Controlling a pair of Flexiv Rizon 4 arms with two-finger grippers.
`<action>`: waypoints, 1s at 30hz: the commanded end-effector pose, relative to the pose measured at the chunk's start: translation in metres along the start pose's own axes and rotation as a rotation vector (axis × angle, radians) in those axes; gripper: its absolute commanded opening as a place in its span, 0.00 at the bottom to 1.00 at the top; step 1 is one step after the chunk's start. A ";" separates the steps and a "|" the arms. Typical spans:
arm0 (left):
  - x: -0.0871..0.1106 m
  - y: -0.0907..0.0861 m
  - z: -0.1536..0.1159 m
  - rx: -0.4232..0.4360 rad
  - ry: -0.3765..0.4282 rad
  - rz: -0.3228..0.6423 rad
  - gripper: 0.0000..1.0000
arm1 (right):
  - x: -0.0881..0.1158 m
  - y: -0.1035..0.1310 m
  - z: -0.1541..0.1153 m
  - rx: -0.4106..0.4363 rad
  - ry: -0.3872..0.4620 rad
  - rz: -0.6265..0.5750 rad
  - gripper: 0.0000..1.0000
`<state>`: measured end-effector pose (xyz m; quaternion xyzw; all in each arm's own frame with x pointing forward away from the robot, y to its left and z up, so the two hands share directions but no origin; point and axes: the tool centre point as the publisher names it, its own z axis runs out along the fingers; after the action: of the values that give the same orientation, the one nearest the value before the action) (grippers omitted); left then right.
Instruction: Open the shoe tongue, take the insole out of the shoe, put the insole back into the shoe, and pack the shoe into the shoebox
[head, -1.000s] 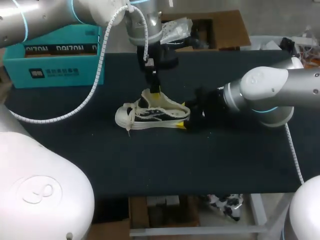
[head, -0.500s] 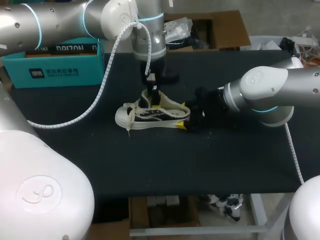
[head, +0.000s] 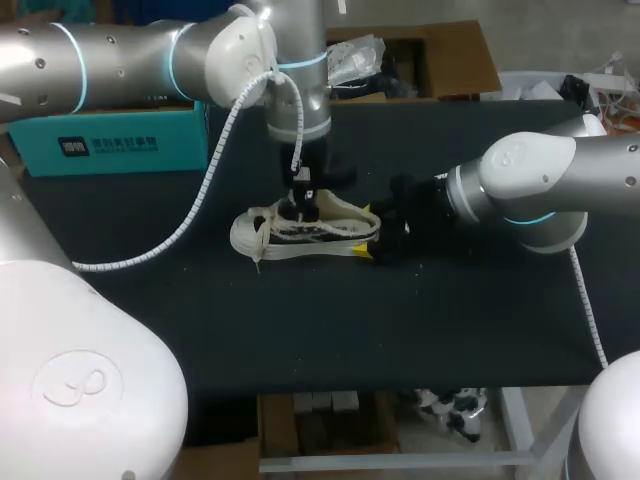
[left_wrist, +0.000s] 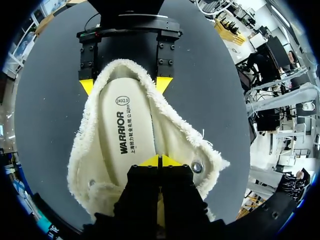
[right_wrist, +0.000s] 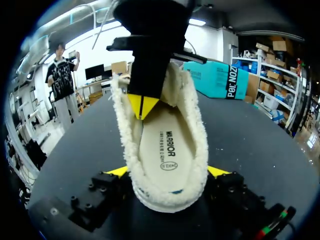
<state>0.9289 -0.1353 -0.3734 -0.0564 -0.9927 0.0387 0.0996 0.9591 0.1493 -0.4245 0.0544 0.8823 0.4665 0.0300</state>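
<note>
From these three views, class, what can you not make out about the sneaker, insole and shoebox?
Head view: left gripper and sneaker collar hide the insole.
Left wrist view: left gripper covers the sneaker's toe; whether it pinches anything is unclear.
Head view: left arm covers the shoebox's top; open or closed, unclear.

Cream fleecy shoe (head: 305, 232), blk-&-white patterned side; off-white foam insole (left_wrist: 127, 135) w/ blk print. Black counter (head: 450, 320). Teal cardboard shoebox (head: 110, 140). L gripper (left_wrist: 160, 161) & R gripper (right_wrist: 167, 171): blk, yellow tips.
</note>
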 end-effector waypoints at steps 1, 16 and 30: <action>0.003 0.001 0.011 0.004 -0.005 0.003 0.00 | -0.005 -0.007 0.007 -0.006 0.001 -0.001 0.00; 0.005 0.000 0.028 0.017 -0.110 -0.010 0.34 | -0.005 -0.007 0.007 -0.006 0.001 -0.001 0.00; -0.040 0.004 0.065 -0.019 -0.230 -0.074 0.39 | -0.005 -0.007 0.007 -0.006 0.001 -0.001 0.00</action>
<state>0.9491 -0.1370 -0.4012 -0.0203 -0.9991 0.0364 -0.0051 0.9596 0.1496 -0.4256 0.0545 0.8824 0.4664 0.0299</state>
